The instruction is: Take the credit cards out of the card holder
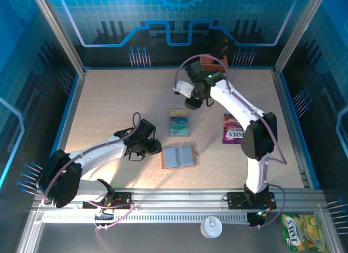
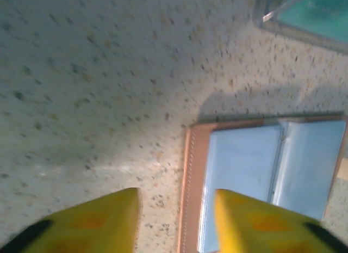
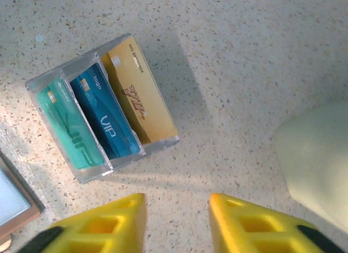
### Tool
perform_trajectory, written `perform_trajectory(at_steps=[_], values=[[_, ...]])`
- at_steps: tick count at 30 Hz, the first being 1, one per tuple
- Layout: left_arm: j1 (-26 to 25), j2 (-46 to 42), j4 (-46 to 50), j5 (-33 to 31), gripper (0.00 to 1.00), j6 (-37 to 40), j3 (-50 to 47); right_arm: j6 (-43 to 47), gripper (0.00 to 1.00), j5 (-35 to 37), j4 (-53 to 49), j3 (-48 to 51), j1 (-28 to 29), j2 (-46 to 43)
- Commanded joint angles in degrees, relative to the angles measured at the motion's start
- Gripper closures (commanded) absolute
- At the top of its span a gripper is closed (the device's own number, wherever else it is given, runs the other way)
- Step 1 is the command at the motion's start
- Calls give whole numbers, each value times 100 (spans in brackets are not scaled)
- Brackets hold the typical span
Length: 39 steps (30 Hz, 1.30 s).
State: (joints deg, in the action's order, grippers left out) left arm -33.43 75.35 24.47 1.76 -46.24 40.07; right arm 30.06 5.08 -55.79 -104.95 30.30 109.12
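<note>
Speckled tabletop (image 1: 109, 111) runs bare to the left wall — the card holder (image 1: 179, 156) lies open and flat beside the spread left gripper (image 2: 176, 209), while the credit cards (image 3: 103, 114), marked VIP, stand in a clear tray (image 3: 89, 174) before the right gripper (image 3: 176, 209), likewise spread — FOXS packet (image 1: 234, 129) nearby.

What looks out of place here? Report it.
Nothing on the table: the card holder lies open and flat, three credit cards sit neatly in a clear tray. Off it, a yellow snack packet and a white lid lie beyond the front rail.
</note>
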Motion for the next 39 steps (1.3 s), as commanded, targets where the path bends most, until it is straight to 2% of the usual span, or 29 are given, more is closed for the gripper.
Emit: perform_trajectory(at_steps=[1, 3, 6, 8, 9, 10, 17, 25, 27, 33, 39], values=[[168, -266, 312, -363, 45, 286, 123, -524, 53, 274, 587, 757, -67, -587], [252, -348, 354, -462, 35, 380, 110, -684, 44, 404, 854, 1268, -101, -907], [392, -436, 391, -595, 26, 537, 106, -939, 24, 539, 1055, 1885, -173, -1279], [474, -498, 425, -763, 9, 619, 106, -1085, 1, 614, 1224, 2298, -227, -1507], [514, -528, 435, -876, 1, 665, 104, -1176, 0, 665, 1358, 2550, -265, -1640], [558, -555, 428, -974, 1, 723, 96, -1255, 0, 702, 1506, 2812, -315, -1767], [836, -710, 389, -1937, 1, 1201, 18, -1665, 0, 717, 3270, 4773, -849, -2781], [973, -1427, -681, -3252, 1, 2147, -546, -2790, 0, 418, 5795, 6731, -1939, -3560], [1174, -1502, -965, -3357, 1, 2250, -636, -2921, 0, 464, 6432, 7088, -2095, -3542], [1289, -1418, -2451, -3789, 1, 3755, -930, -2935, 0, 707, 8150, 7668, -2352, -3151], [1731, -1092, -4468, -3586, 1, 4587, -1583, -2920, 0, 586, 9735, 8070, -2466, -2883]])
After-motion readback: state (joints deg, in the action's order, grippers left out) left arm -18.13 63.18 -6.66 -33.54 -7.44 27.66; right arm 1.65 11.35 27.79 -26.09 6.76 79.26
